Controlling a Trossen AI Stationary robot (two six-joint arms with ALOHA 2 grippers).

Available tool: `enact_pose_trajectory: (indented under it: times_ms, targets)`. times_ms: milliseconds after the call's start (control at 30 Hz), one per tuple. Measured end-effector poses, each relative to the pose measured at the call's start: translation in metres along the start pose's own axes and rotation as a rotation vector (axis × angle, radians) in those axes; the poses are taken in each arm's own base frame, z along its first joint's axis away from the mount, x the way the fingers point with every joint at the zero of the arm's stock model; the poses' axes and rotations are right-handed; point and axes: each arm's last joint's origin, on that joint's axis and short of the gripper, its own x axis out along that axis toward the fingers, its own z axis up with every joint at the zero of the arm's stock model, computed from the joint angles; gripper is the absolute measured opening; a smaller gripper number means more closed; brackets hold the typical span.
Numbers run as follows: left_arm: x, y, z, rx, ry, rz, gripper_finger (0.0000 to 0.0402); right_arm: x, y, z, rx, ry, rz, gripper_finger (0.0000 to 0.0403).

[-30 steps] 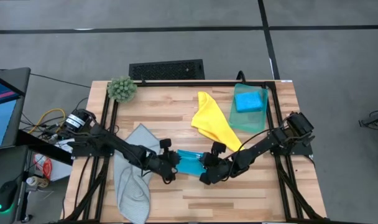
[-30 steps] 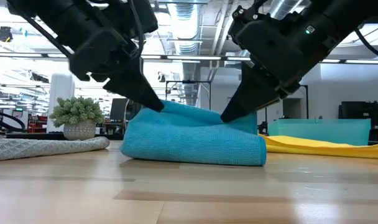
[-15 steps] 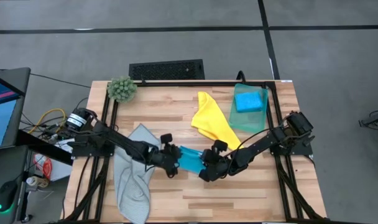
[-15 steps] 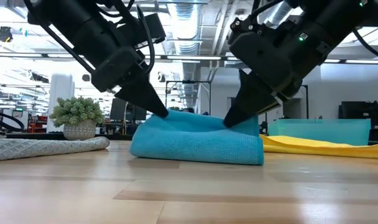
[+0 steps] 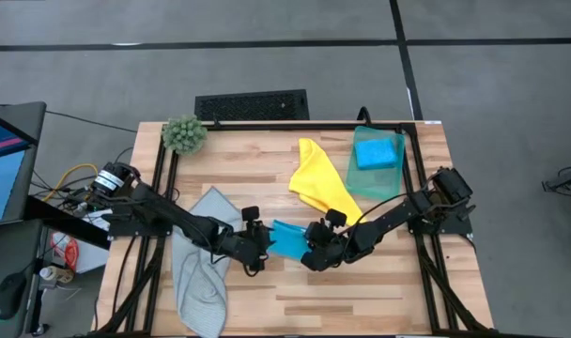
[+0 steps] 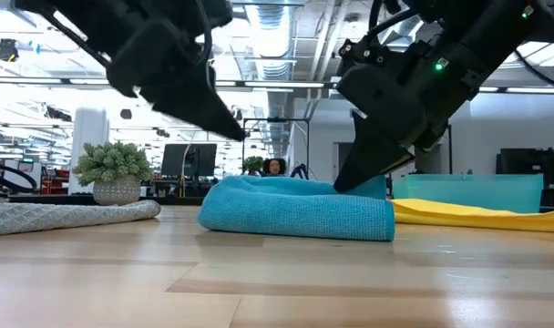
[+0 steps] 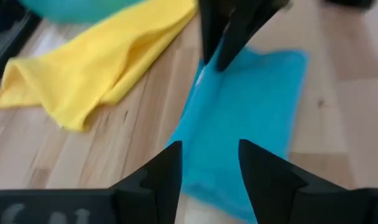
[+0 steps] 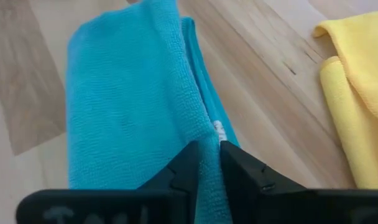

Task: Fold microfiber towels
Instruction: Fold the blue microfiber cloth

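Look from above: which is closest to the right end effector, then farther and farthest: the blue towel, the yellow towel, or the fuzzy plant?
1. Blue towel: right beside the right end effector, mid-table.
2. Yellow towel: just behind it, toward the table's back.
3. Fuzzy plant: farthest, at the back left corner.

The high view looks straight down from above, taking in the whole table [image 5: 295, 291] and the floor around it. The low view sits at tabletop height, close to the folded blue towel [image 6: 300, 208], facing level across the wood into the room behind. Each wrist view peers forward past its own arm's fingers, very near that same towel [image 7: 251, 118] [image 8: 133, 99]. All four share it; all four also catch the yellow towel [image 5: 323, 183].
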Motion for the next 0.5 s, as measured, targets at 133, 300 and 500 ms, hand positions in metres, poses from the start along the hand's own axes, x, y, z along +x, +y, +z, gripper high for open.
enact_pose_trajectory:
  times_ms: [133, 300, 500]
  targets:
    - [0.002, -0.011, 0.007, 0.038, -0.091, -0.069, 0.0151, 0.000, 0.000, 0.000, -0.002, -0.007, -0.008, 0.0098]
    - [0.022, -0.016, -0.006, 0.085, -0.053, -0.047, 0.0151, -0.008, 0.001, 0.002, -0.005, -0.053, -0.023, 0.0105]
    - [0.048, -0.021, -0.024, 0.077, 0.002, -0.037, 0.0151, -0.027, 0.003, 0.002, -0.027, -0.075, -0.023, 0.0104]
